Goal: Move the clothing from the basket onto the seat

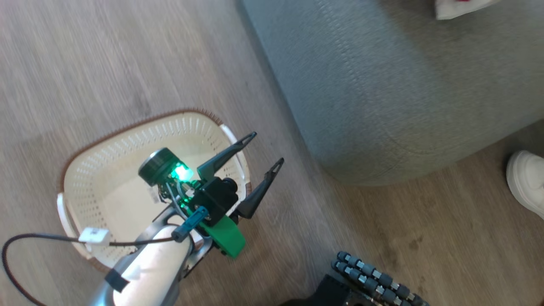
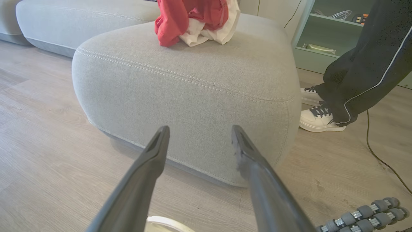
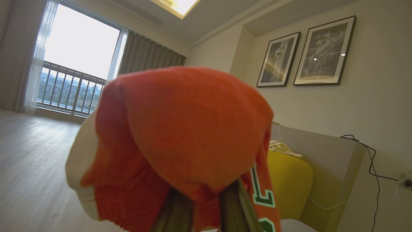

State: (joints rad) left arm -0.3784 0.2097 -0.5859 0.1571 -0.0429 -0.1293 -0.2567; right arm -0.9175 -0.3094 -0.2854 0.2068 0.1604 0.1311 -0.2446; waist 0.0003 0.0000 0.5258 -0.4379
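Note:
The cream basket (image 1: 106, 163) stands on the wood floor at the lower left, with no cloth showing inside. My left gripper (image 1: 268, 147) hangs open over its right rim, nothing between the fingers. In the left wrist view the same left gripper (image 2: 200, 128) faces the rounded end of the grey seat (image 2: 193, 90), where red and white clothing (image 2: 196, 22) lies bunched on top. A white edge of that clothing (image 1: 459, 8) shows on the seat (image 1: 382, 85). My right gripper (image 3: 206, 196) is shut on another red piece of clothing (image 3: 186, 129) that drapes over its fingers, raised in the air.
A person stands beside the seat's end: a white shoe (image 1: 527, 180), and a dark trouser leg (image 2: 363, 74). Grey rollers (image 1: 374, 276) show on my own base. A cable (image 2: 379, 158) trails past a green shelf unit (image 2: 322, 38).

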